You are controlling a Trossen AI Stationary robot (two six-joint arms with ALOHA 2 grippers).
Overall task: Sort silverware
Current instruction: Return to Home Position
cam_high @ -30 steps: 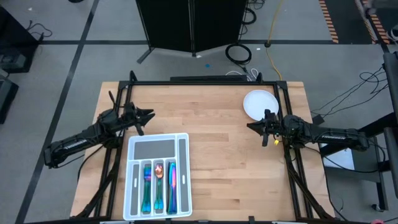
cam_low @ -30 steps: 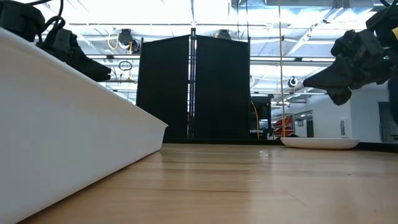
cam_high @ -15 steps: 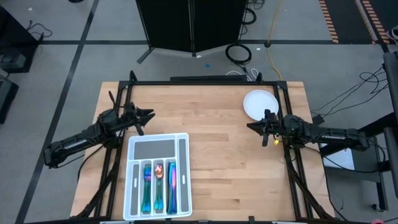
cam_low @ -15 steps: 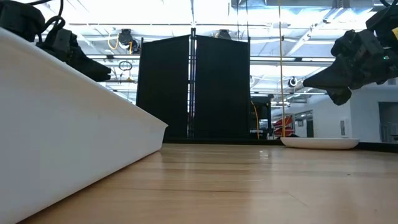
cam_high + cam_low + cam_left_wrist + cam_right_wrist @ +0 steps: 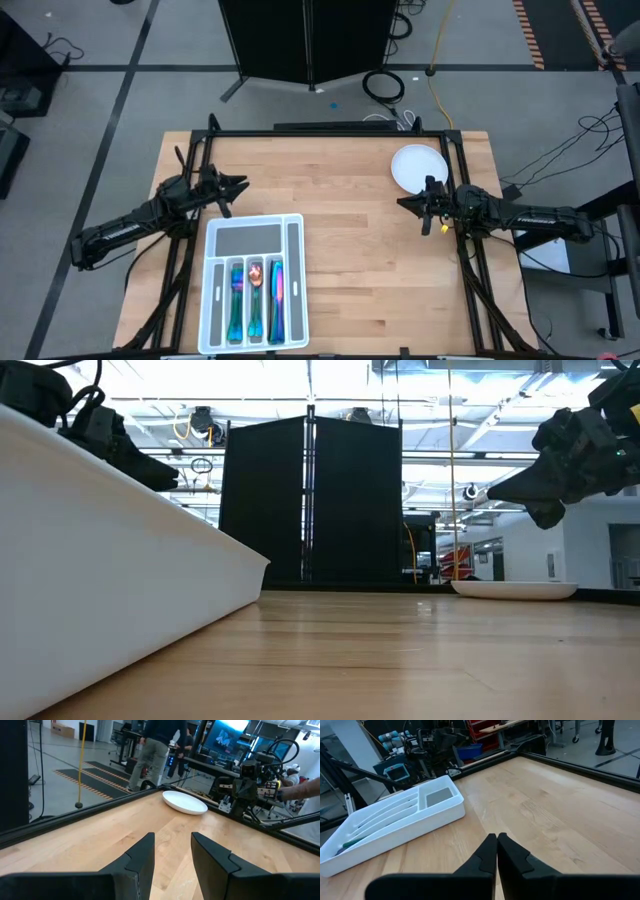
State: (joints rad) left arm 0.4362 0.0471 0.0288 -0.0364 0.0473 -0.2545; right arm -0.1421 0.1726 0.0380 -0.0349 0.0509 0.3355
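Several pieces of iridescent silverware [image 5: 255,296] lie lengthwise in the long slots of a white compartmented tray [image 5: 222,320] at the table's near left; the tray [image 5: 400,815] also shows in the right wrist view. My left gripper [image 5: 240,184] hovers above the table just beyond the tray's far left corner, open with nothing between its fingers [image 5: 172,845]. My right gripper [image 5: 402,203] hovers near the table's right edge, below the white plate [image 5: 418,167], its fingers shut with nothing between them [image 5: 497,839].
A round white plate [image 5: 184,802] sits at the far right of the table. Black frame rails [image 5: 330,132] run along the table's far and side edges. Bare wood lies between the two grippers. People stand in the room beyond the table [image 5: 155,750].
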